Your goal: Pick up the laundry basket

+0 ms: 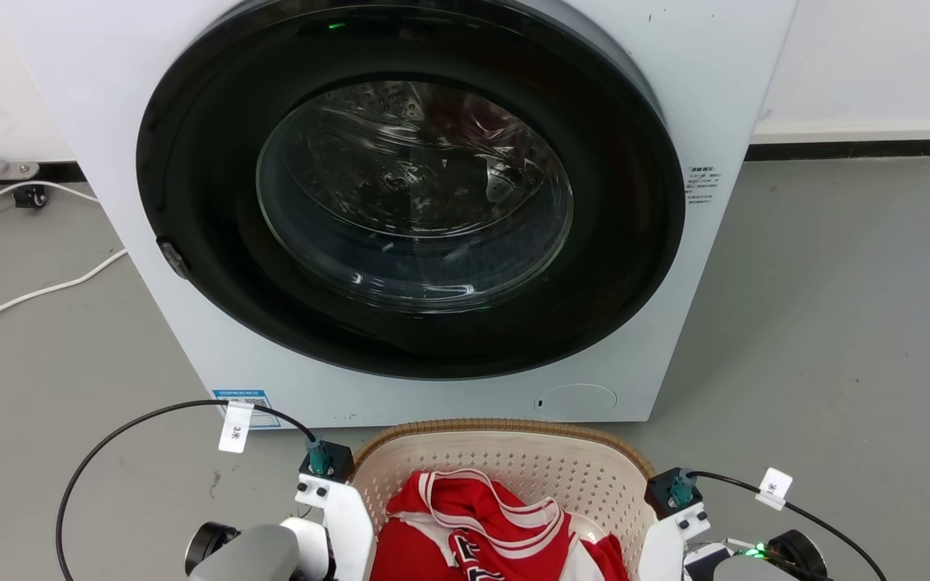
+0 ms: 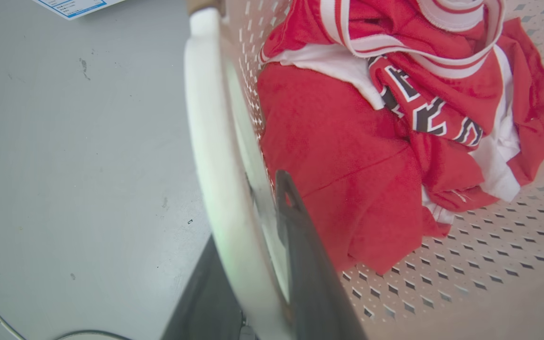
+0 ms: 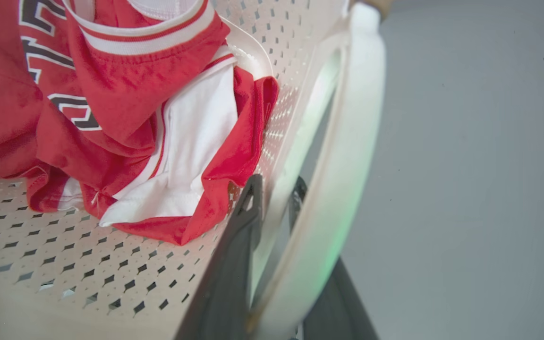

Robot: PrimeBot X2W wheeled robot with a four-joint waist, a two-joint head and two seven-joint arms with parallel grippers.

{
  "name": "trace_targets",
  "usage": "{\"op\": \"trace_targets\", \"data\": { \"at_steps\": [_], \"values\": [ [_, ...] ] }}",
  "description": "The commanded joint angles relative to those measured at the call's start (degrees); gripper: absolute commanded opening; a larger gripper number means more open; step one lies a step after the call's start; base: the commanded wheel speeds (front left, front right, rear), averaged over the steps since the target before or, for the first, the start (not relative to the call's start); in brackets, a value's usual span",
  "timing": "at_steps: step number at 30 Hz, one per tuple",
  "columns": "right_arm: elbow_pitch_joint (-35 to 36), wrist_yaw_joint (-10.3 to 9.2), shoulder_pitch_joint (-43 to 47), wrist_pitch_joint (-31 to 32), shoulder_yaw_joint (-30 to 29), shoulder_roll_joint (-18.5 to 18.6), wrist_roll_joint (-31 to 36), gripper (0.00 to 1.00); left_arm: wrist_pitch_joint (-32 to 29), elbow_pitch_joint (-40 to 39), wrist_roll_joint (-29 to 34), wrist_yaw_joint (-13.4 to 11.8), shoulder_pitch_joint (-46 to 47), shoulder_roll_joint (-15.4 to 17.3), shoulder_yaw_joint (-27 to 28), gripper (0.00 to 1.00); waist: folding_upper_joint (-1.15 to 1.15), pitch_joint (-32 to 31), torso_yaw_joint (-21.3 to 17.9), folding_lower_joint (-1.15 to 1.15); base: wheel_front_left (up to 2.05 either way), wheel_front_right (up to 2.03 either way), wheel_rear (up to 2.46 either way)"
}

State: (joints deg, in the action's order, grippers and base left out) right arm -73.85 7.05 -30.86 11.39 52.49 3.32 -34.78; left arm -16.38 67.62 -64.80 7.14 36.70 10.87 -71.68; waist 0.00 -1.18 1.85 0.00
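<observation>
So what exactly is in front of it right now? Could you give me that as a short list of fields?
machine: white front-loading washing machine, round dark glass door closed
basket: cream perforated plastic laundry basket with tan woven-look rim, in front of the machine
contents: crumpled red-and-white jersey
left gripper: at the basket's side, at its white handle, one finger inside, one outside
right gripper: same on the opposite side
ground: grey floor

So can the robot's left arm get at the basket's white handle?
Looks like yes. The left gripper straddles the white handle on the laundry basket: one finger inside beside the red jersey, the other outside. Nothing blocks it. I can't tell if it's squeezing.
</observation>
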Motion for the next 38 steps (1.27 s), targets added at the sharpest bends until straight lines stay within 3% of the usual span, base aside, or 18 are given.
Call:
{"op": "trace_targets", "data": {
  "at_steps": [1,38],
  "values": [
    [0.2,0.80,-0.2,0.2,1.0,-0.8,0.2,0.00,1.0,-0.8,-0.2,0.5,1.0,-0.7,0.0,0.00,0.00,0.0,0.0,0.00,0.00,0.00,0.00],
    [0.1,0.81,0.2,0.3,3.0,-0.3,-1.4,0.00,1.3,-1.0,-1.3,0.5,0.5,-0.6,-1.3,0.00,0.00,0.1,-0.2,0.00,0.00,0.00,0.00]
  ]
}}
